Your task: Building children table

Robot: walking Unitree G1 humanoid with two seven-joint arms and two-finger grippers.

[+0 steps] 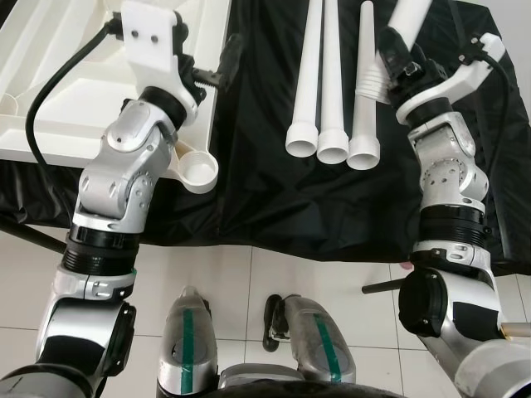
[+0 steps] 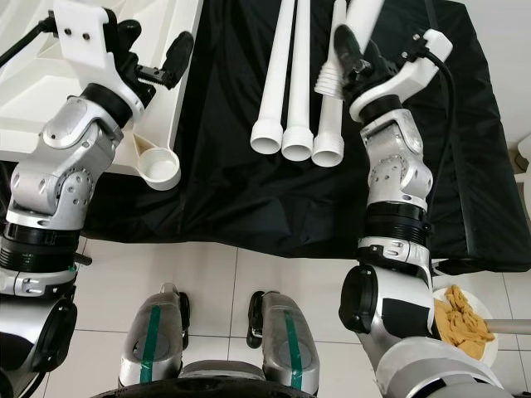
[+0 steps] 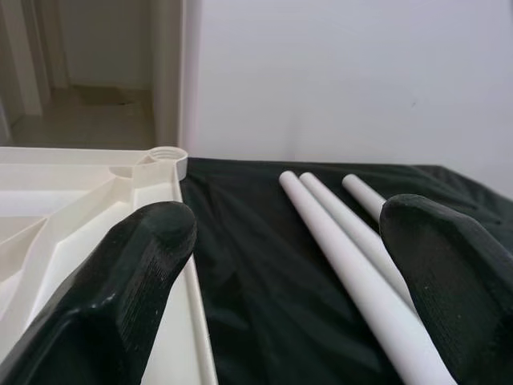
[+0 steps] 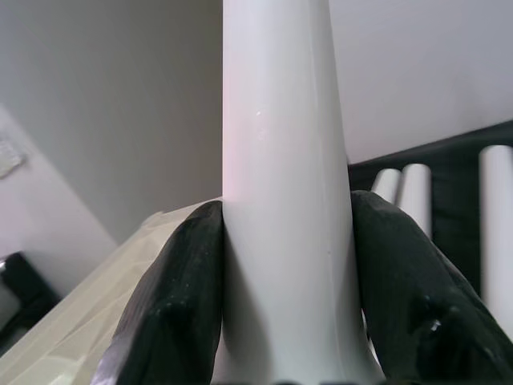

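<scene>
A home interior, by the look of it: glossy white floor tiles [image 1: 249, 274], plain pale walls [image 3: 345, 80], a doorway [image 3: 88, 64] opening onto another room, and a white basin with a crumpled yellow-orange cloth on the floor.

The three white table legs [image 1: 332, 99] in the upper middle of the frame look like smooth plastic tubes with a soft sheen. The leg [image 4: 280, 184] clamped in the right gripper [image 4: 282, 241] is glossy white plastic; the fingers [image 4: 172, 305] are matt black and slightly grainy. The tabletop [image 1: 50, 91], upper left, is cream moulded plastic, semi-glossy. Beneath lies a black cloth [image 1: 274, 191], creased and faintly shiny. The arms [image 1: 124, 174] are brushed silver metal. The floor [image 1: 249, 274] is glossy white tile.
</scene>
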